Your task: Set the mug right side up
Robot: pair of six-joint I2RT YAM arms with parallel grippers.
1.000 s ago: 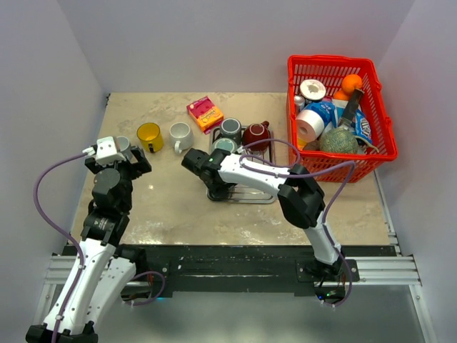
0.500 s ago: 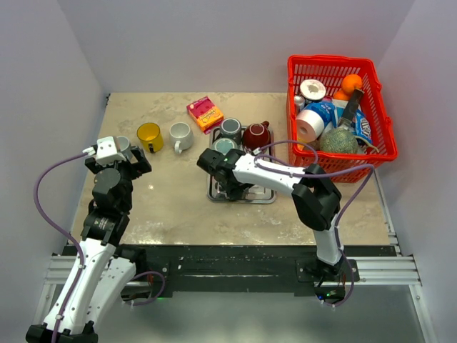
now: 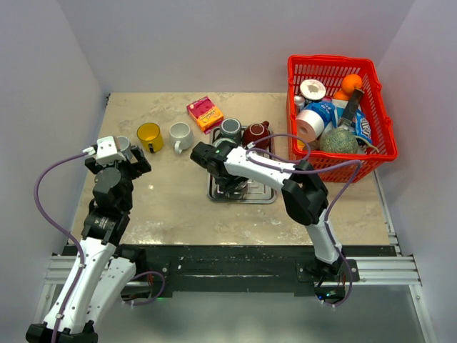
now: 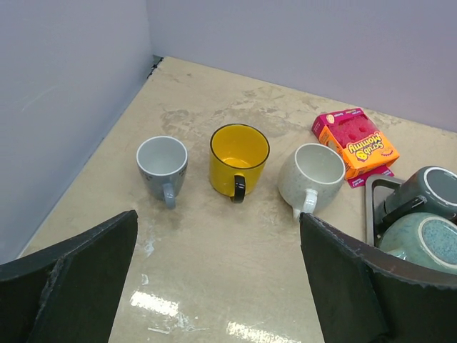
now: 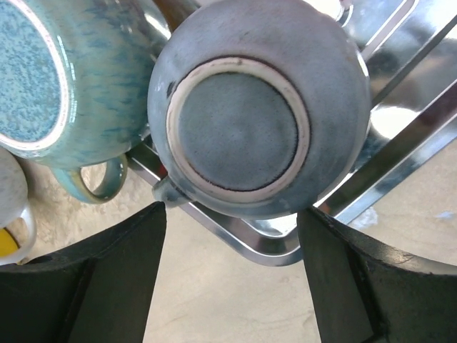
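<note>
The mug (image 5: 239, 132) sits base-up on the rack (image 5: 271, 250) beside a teal mug (image 5: 50, 78), centred between the right end effector's (image 5: 230, 232) spread fingers, so lowering squarely, clamping its sides and lifting clear before rotating seems wisest, while the left end effector (image 4: 218, 279) hangs apart.

A beige marbled surface (image 3: 171, 207) is enclosed by plain, pale grey-lavender walls (image 3: 214, 43) at the back and on both sides. Soft glare patches shine on it. A black rail (image 3: 235, 259) edges its near side.
</note>
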